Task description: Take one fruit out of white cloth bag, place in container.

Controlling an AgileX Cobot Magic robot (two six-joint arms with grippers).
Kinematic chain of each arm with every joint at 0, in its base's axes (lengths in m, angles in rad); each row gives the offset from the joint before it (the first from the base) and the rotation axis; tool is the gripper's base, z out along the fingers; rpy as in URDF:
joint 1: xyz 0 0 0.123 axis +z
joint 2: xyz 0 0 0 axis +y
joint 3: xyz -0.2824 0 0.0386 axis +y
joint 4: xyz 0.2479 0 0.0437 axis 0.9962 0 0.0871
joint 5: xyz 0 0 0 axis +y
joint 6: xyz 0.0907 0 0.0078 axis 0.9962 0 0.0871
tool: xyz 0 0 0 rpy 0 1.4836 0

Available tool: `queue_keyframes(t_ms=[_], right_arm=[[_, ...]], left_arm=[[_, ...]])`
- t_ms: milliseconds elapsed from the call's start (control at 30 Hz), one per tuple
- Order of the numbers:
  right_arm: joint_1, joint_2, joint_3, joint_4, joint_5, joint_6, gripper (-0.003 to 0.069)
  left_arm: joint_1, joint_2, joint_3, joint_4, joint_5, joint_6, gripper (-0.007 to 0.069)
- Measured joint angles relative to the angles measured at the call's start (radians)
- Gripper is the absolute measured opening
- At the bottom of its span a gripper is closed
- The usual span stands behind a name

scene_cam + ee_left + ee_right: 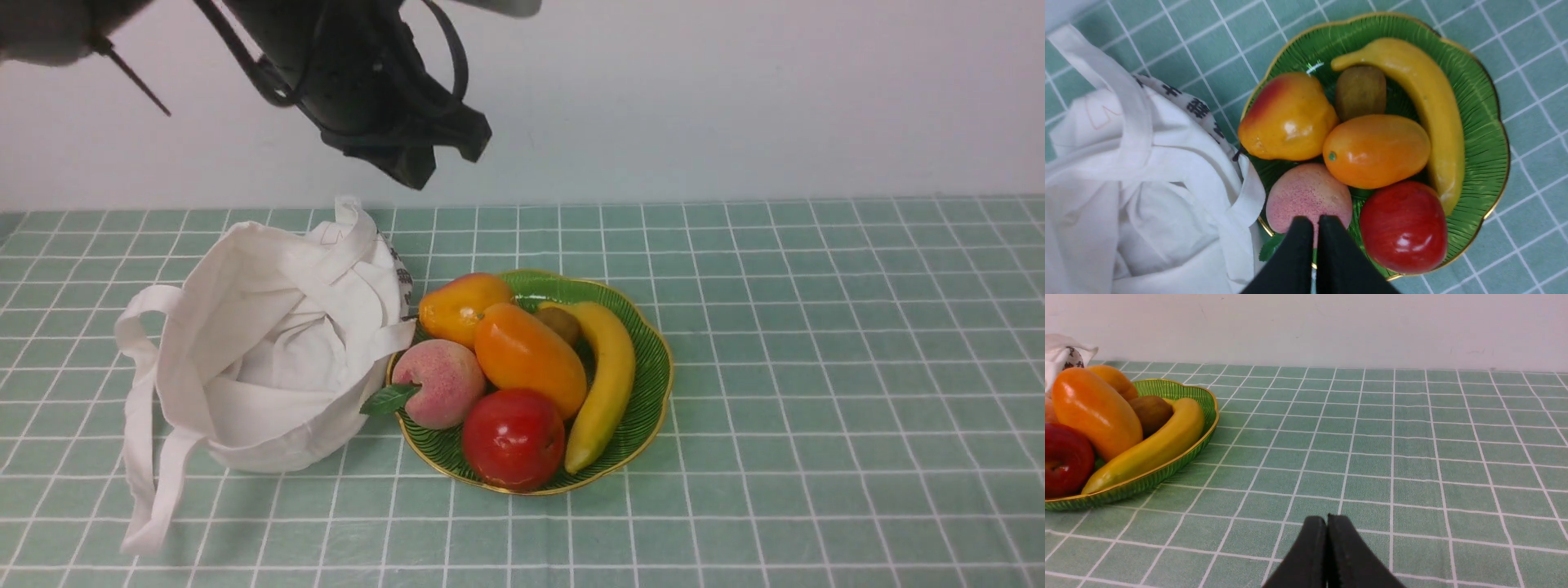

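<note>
The glossy orange oval fruit (529,357) (1376,150) (1096,411) lies in the middle of the green gold-rimmed container (651,367) (1484,134) (1198,396). To its left, the white cloth bag (261,343) (1139,179) stands slumped and open, touching the dish's rim. My left gripper (420,167) (1315,222) hangs high above the bag and dish, shut and empty. In its own wrist view my right gripper (1327,520) is shut and empty, low over the tablecloth to the right of the dish; the front view does not show it.
Sharing the dish are a yellow-orange pear (461,306), a pink peach (441,382), a red apple (514,438), a banana (608,380) and a kiwi (560,324). A green checked cloth (816,367) covers the table, with a white wall behind.
</note>
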Motion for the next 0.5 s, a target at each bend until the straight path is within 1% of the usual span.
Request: queue_keyframes(t_ms=[67,200,333,367,400,433,467,500], right_arm=[[0.000,0.000,0.000,0.000,0.000,0.000,-0.0015],[0.000,0.000,0.000,0.000,0.000,0.000,-0.0015],[0.000,0.000,0.000,0.000,0.000,0.000,-0.0015],[0.000,0.000,0.000,0.000,0.000,0.000,-0.0015],[0.000,0.000,0.000,0.000,0.000,0.000,-0.0015],[0.000,0.000,0.000,0.000,0.000,0.000,-0.0015],[0.000,0.000,0.000,0.000,0.000,0.000,-0.0015],[0.000,0.000,0.000,0.000,0.000,0.000,-0.0015]], left_arm=[[0.000,-0.037,0.013,0.000,0.001,0.000,-0.0008],[0.000,-0.177,0.117,0.001,0.003,0.000,-0.0008],[0.000,-0.362,0.301,0.001,0.008,0.000,-0.0008],[0.000,-0.371,0.301,0.001,0.008,0.000,-0.0008],[0.000,-0.449,0.400,-0.002,-0.004,-0.003,-0.0008],[0.000,-0.459,0.412,-0.003,-0.009,-0.003,-0.0008],[0.000,-0.555,0.512,-0.017,-0.061,-0.004,-0.0008],[0.000,-0.555,0.512,-0.017,-0.061,-0.004,-0.0008]])
